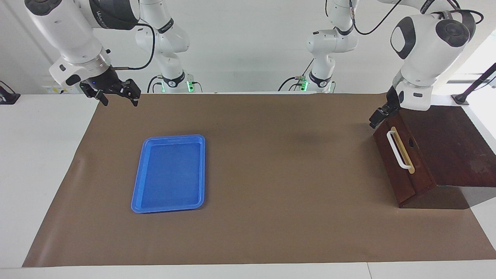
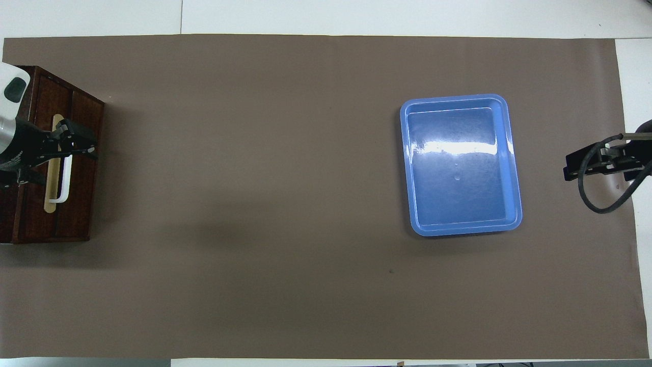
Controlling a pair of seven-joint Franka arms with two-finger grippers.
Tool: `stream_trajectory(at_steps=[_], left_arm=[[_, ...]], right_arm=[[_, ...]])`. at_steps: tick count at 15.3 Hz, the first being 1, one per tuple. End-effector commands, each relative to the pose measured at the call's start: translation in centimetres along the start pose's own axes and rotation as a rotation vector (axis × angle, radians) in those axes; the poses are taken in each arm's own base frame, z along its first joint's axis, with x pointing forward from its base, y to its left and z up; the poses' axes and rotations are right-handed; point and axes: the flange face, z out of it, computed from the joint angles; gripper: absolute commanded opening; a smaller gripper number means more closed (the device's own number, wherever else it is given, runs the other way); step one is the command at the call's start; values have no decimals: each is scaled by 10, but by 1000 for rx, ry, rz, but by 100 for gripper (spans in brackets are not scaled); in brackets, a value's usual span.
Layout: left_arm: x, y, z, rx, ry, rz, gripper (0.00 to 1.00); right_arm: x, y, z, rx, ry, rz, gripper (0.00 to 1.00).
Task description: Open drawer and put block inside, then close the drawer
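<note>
Left gripper (image 1: 379, 116): raised in the air just above the upper edge of the drawer (image 1: 403, 164), at the corner nearer the robots; jaws clear of the white bar handle (image 1: 399, 150). Cannot tell whether these jaws are wide or narrow. In the overhead view the left gripper (image 2: 76, 145) overlaps the handle (image 2: 63, 181), but the facing view shows it apart from it.

Right gripper (image 1: 116, 93): jaws spread wide, holding nothing. It hangs in the air over the brown mat's (image 1: 271, 155) edge at the right arm's end of the desk (image 1: 38, 155), this arm waiting.

Drawer: front sits flush in the dark wooden box (image 1: 453, 147), shut. The box stands at the left arm's end of the desk, partly on the mat, with the drawer front facing the desk's middle.

Block: not visible in either view; its place cannot be told.

Blue tray (image 1: 169, 173): flat on the mat, toward the right arm's end, well apart from the drawer. Its inside shows only bare blue plastic (image 2: 461, 163).
</note>
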Motion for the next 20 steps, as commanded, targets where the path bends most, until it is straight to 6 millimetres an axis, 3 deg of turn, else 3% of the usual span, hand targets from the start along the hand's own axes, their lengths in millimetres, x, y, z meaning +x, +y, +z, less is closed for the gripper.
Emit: stream_trajectory(at_steps=[1,4,8,20], left_arm=[[-7,5,-3,2,-41,184,100],[-13,11,-10,-2,-21,204,100],[-28,0,-10,-24,-43,272,100],[-26,9,-18,-22,-19,333,100]], right_arm=[[0,0,-3,1,11,-14,100],[0,0,-3,1,11,-13,100],[0,0,-3,1,9,-14,100],[-1,6,-3,2,8,-11,100]])
